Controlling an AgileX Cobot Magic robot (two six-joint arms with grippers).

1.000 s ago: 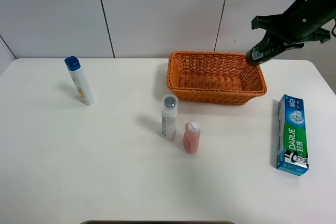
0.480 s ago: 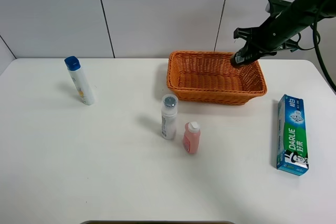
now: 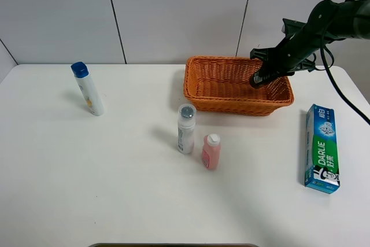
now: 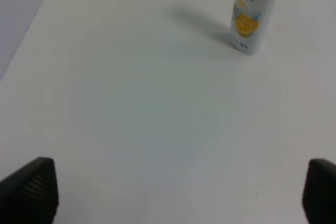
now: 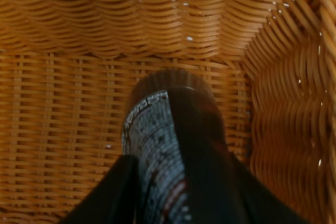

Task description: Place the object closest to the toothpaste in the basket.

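White tabletop [image 3: 115, 189], pale panelled wall behind, and all the action is at the far right. On the right gripper [image 3: 269, 66] the fingers [image 5: 113, 192] are pinched on a dark labelled bottle [image 5: 168, 124]. Its free end points down into the wicker basket [image 3: 231, 105], over the right part of the floor, close to the right-hand wall. Whether it touches the weave, I can't tell. So the step now looks like the release. I'd want it low, clear of that side wall, then the fingers eased apart so the bottle lies down rather than tips out. The toothpaste box [image 3: 321, 148] lies to the near right of the basket, apart from it. Over on the left, the left gripper [image 4: 176, 192] hangs with fingers spread wide above bare table, near the blue-capped bottle [image 4: 254, 9].
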